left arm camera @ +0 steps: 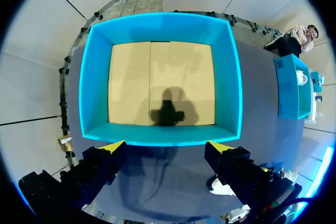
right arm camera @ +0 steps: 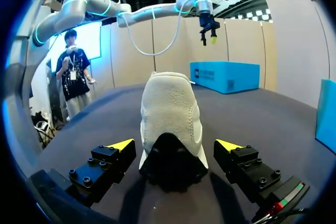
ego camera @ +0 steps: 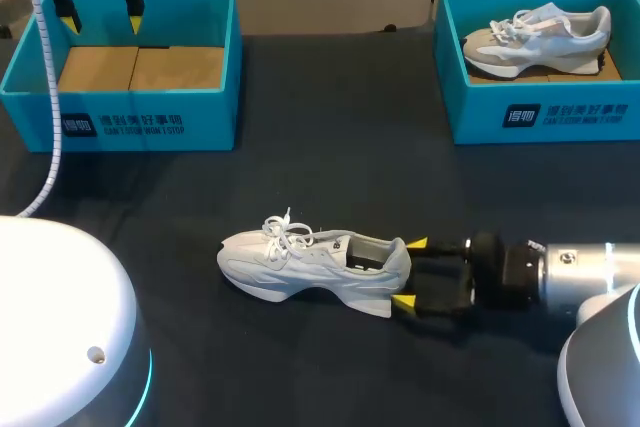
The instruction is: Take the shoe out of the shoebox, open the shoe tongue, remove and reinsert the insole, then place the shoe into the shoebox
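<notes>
A white laced shoe (ego camera: pixel 310 267) lies on its sole in the middle of the dark table, toe to the left. My right gripper (ego camera: pixel 409 274) is open at its heel, one yellow tip on each side with a small gap. In the right wrist view the heel (right arm camera: pixel 170 114) sits between the fingers of that gripper (right arm camera: pixel 173 147). My left gripper (ego camera: pixel 100 9) hangs open over the teal shoebox (ego camera: pixel 150 122) at the back left. In the left wrist view this gripper (left arm camera: pixel 168 146) is over the box's near wall (left arm camera: pixel 160 139), and the box holds nothing.
A second teal shoebox (ego camera: pixel 560 112) at the back right holds another pale shoe (ego camera: pixel 540 37). Dark table surface lies open between the two boxes and around the shoe. My left arm's white cable (ego camera: pixel 50 97) hangs down across the left box's end.
</notes>
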Robot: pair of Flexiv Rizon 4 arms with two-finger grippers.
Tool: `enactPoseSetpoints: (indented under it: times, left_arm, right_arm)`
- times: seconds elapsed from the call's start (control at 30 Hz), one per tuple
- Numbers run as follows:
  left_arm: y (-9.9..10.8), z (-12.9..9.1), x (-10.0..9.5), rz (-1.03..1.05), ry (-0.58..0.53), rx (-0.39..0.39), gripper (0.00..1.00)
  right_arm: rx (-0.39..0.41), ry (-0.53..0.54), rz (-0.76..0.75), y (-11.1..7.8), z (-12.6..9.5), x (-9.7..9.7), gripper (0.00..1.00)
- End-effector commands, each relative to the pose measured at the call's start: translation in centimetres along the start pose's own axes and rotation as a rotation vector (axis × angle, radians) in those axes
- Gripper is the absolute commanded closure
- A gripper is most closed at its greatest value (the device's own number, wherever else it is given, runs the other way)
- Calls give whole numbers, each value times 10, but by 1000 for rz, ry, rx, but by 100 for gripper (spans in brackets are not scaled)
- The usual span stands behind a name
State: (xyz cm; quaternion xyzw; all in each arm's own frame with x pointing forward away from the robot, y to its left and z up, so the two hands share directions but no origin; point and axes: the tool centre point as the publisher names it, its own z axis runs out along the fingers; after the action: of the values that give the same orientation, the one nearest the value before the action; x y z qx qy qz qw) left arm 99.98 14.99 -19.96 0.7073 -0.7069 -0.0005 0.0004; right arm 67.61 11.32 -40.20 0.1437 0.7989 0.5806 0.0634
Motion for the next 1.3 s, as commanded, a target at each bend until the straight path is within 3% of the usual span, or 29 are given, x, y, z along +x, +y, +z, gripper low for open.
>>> enactPoseSetpoints:
  times: [0.03, 1.2, 1.23, 1.27, 1.3]
  left_arm:
    - [0, 0, 0, 0, 0, 1, 0]
    - [0, 0, 0, 0, 0, 1, 0]
    - [0, 0, 0, 0, 0, 1, 0]
    - [0, 0, 0, 0, 0, 1, 0]
    - [0, 0, 0, 0, 0, 1, 0]
  right_arm:
    - [2, -6, -3, 0, 10, -1, 0]
    - [-3, -2, -8, -3, 49, -1, 0]
    - [-3, -3, -9, -3, 49, 0, 17]
    - [-3, -3, -10, -3, 49, 0, 71]
    - [-4, -3, -11, -2, 49, 0, 100]
